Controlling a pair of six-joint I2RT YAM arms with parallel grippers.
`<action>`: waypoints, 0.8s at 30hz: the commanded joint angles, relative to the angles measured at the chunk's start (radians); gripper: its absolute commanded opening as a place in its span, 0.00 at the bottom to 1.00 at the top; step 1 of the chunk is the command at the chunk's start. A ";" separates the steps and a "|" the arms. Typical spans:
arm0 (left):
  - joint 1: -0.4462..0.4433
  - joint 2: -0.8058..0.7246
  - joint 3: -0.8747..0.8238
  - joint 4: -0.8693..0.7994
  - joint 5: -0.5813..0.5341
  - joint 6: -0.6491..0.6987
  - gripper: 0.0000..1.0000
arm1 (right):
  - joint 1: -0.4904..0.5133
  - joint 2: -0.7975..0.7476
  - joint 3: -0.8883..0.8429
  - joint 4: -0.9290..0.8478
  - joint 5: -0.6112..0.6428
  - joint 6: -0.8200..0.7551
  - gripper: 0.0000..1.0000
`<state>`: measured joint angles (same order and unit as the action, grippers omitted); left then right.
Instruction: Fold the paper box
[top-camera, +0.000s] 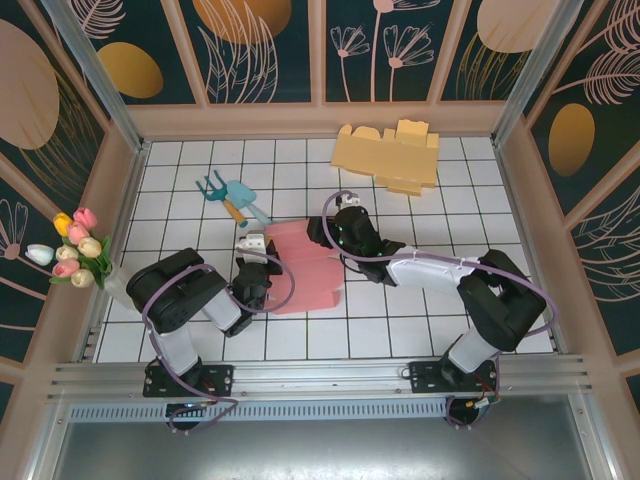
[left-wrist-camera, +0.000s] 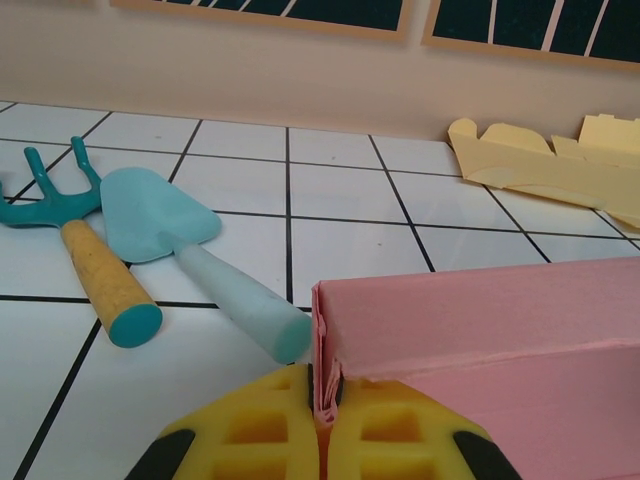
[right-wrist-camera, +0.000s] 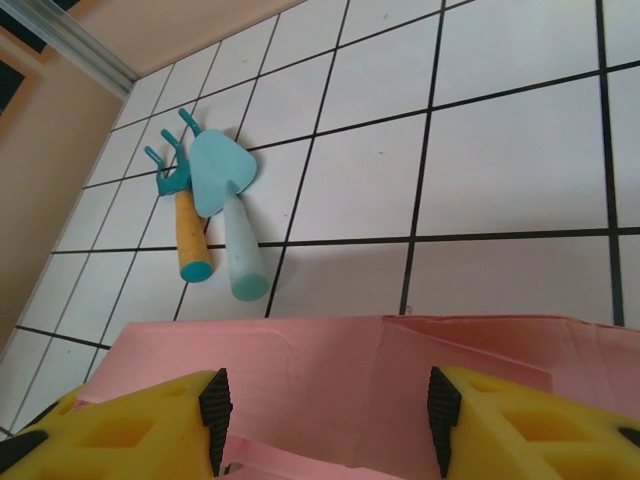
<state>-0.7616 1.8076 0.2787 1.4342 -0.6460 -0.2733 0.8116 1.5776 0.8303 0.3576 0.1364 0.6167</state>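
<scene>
From above, the pink paper box (top-camera: 305, 265) lies flat on the white tiled table (top-camera: 480, 200), in the middle and close to the two arms. The left gripper (top-camera: 266, 264) is at the box's left edge. The right gripper (top-camera: 335, 235) is at its far right corner. A flat yellow cardboard (top-camera: 388, 156) lies well apart by the back wall. A bunch of toy tulips (top-camera: 78, 248) stands at the left side.

The left wrist view looks from low down. The left gripper (left-wrist-camera: 325, 415) is pressed together, pinching a thin pink edge. A pink wall of the box (left-wrist-camera: 480, 325) stands up there, with a sharp fold. A blue shovel (left-wrist-camera: 165, 220) and a green rake (left-wrist-camera: 55, 200) lie side by side nearby.

In the right wrist view, the right gripper (right-wrist-camera: 327, 405) has its yellow fingers (right-wrist-camera: 120, 435) wide apart over the pink paper (right-wrist-camera: 330, 360). You cannot tell if they touch it. The paper has a crease and a raised flap.
</scene>
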 joint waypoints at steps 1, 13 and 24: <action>-0.009 0.024 0.011 -0.067 -0.012 0.014 0.00 | 0.005 0.019 -0.022 0.095 -0.086 0.047 0.58; -0.016 0.025 0.005 -0.059 -0.019 0.019 0.00 | 0.008 -0.012 -0.077 0.147 -0.077 0.112 0.58; -0.016 0.029 0.012 -0.065 -0.020 0.022 0.00 | 0.005 -0.031 -0.137 0.099 0.014 0.062 0.58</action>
<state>-0.7715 1.8076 0.2886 1.4178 -0.6712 -0.2623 0.8135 1.5810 0.7250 0.4664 0.0891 0.7078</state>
